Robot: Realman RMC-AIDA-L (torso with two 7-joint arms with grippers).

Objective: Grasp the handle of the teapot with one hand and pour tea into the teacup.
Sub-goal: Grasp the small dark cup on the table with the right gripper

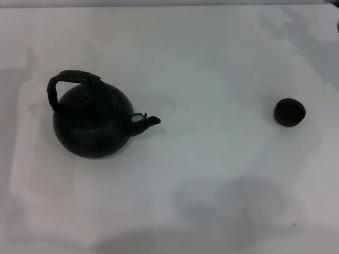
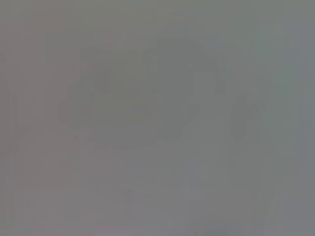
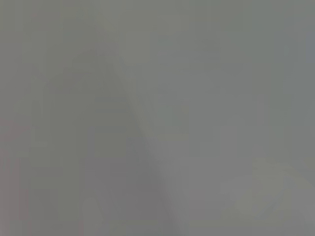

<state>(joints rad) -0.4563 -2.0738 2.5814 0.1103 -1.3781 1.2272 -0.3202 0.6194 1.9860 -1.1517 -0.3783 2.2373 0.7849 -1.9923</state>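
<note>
Standing teapot, no pincer visible

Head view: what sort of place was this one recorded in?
Probably a staged test bench, not a lived-in kitchen: a plain white tabletop holding only a black teapot and a small dark teacup, set well apart. Neither gripper is in view.

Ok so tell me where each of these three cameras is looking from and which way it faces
Head view: from the robot's head, forward and down at the white table; teapot on its left, spout toward the teacup on its right; no arm or gripper shows.
Left wrist view: on the left wrist; only featureless grey, facing unclear.
Right wrist view: on the right wrist; the same grey blank.
Shared: nothing recognisable appears in two views.
</note>
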